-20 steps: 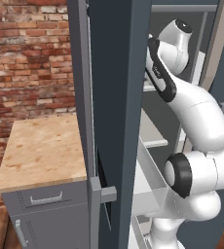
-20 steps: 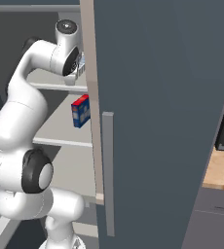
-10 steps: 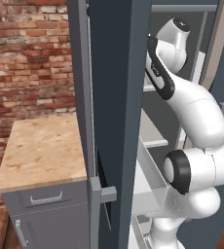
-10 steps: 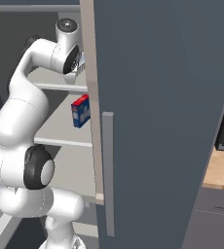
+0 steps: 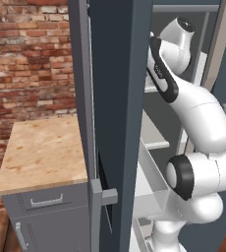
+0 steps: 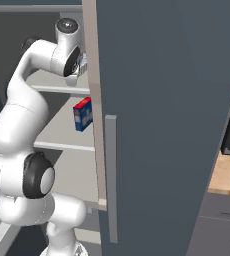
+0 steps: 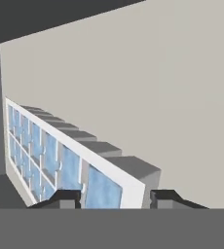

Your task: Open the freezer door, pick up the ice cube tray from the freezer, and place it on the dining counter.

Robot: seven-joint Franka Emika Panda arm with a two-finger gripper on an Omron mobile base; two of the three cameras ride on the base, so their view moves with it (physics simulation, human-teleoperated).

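Note:
The freezer door stands swung open and shows edge-on in the left base view, its grey handle low down. My arm reaches into the freezer at the upper shelf. In the hand view the ice cube tray, pale with blue cells, lies on that shelf and runs away to the left. My gripper is open, its two fingertips wide apart either side of the tray's near end. In the right base view my hand sits beside the beige centre strip.
A red-and-blue box stands on the middle shelf below my hand. The plain slate-blue door is closed on the right. A wood-topped grey cabinet and a brick wall lie left of the open door. White bins sit low inside.
The hand has crept slightly upward and deeper at the upper shelf; the rest of the arm, the door and the box stay as they were.

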